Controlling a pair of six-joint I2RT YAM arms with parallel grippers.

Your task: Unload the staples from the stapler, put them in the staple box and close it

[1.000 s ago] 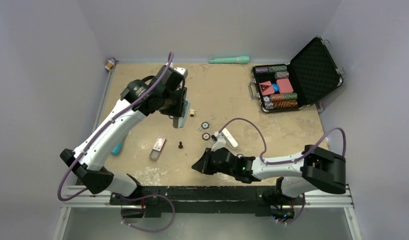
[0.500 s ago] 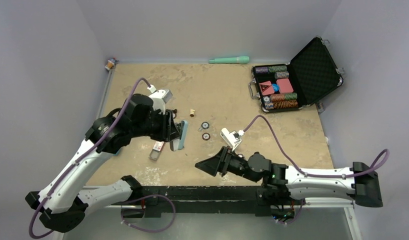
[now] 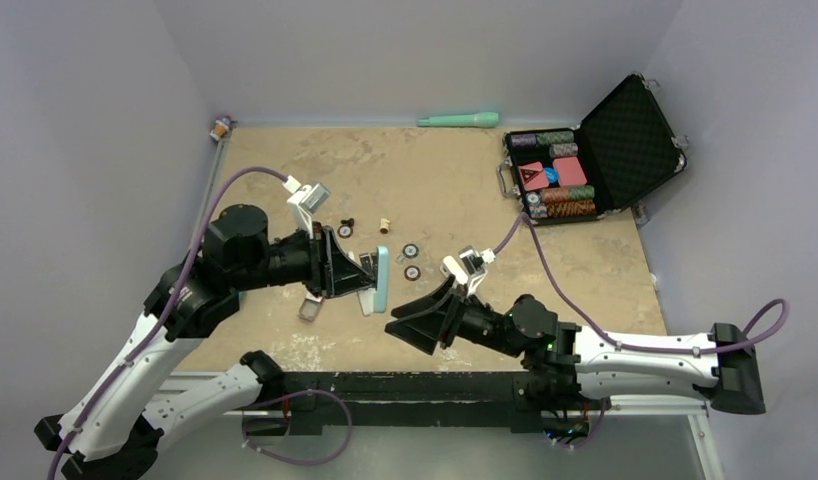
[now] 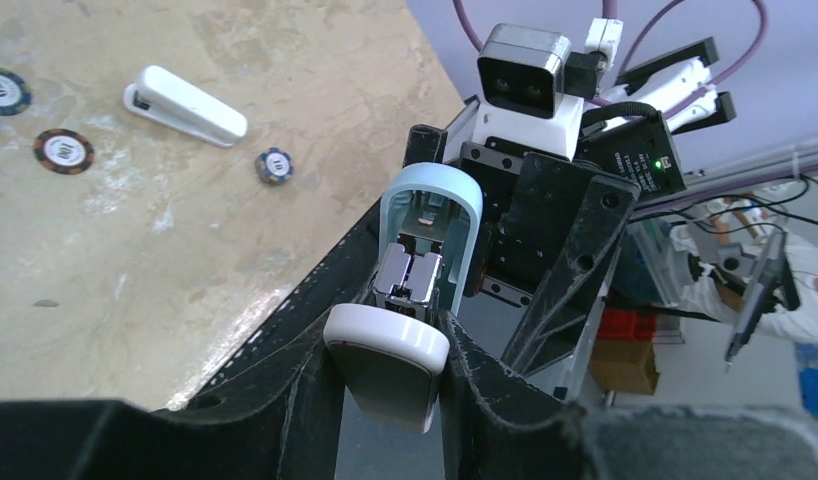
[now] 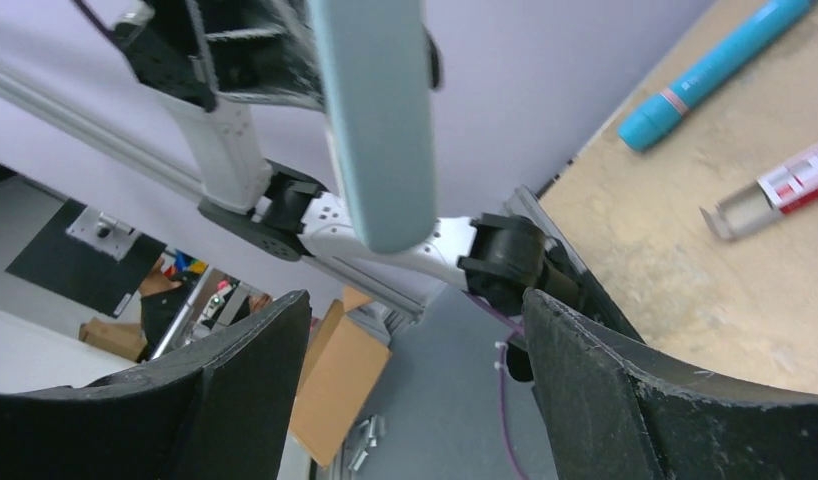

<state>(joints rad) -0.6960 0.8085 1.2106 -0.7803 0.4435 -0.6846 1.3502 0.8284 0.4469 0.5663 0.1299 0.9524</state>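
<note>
- Top external view: the left pincer is clamped on the stapler and holds it up off the counter, over the near-centre stretch. The right pincer faces it, spread wide and gripping nothing.
- The stapler's long axis runs from 12 to 6 o'clock in this view. It sits at about 11 o'clock from the right pincer, just beside it but not touching.
- Left wrist view: the grip falls on the white end nearest the camera. The pale-blue shell is hinged away, and a bright metal magazine shows between the two halves. Whether any staples sit in it cannot be told.
- Right wrist view: the stapler's pale-blue back hangs at 12 o'clock above the gap between the spread fingers, tilted slightly off vertical. A blue pen and a small red-and-white box lie on the counter at 2 and 3 o'clock.
- The right arm is the free one and the nearer, so the next move is probably its reach toward 11 o'clock for the pale-blue shell. The fingers would need to close across the stapler's narrow width rather than along its length, since an off-line approach could twist the stapler in the left pincer's hold.
</note>
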